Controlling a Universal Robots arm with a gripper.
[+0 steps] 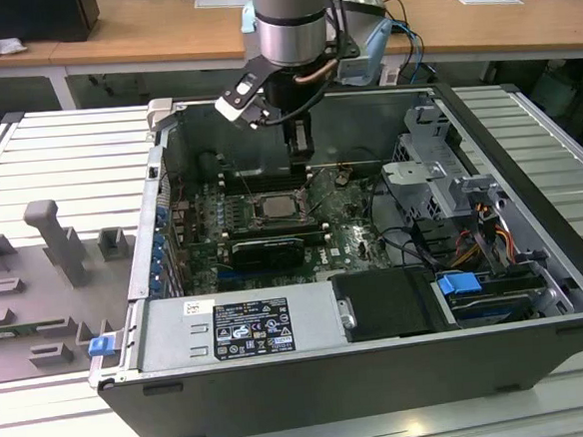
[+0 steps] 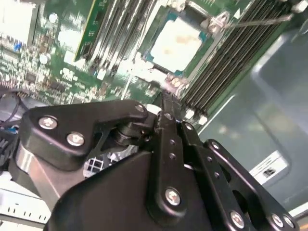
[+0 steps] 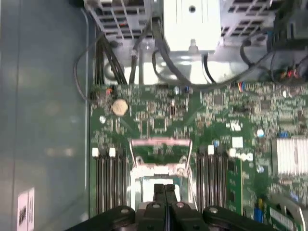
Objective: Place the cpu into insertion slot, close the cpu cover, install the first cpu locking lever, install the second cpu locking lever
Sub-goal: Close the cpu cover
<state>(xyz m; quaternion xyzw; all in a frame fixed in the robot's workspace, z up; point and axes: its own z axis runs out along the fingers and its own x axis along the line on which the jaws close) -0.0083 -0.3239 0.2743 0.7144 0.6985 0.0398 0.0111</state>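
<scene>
Silvery cpu (image 2: 179, 41) in insertion slot (image 2: 149, 57), closed claw (image 3: 165, 188) hovering nearby

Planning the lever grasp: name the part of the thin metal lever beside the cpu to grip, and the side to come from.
Take the locking lever on its bare straight run, toward the outer end, coming from above with the fingers either side of it. It is a thin rod crossing the memory slots, so a pinch across its width looks the only sure hold.

The pale square cpu (image 2: 178, 41) lies flat inside the silver-rimmed insertion slot (image 1: 253, 209).
</scene>
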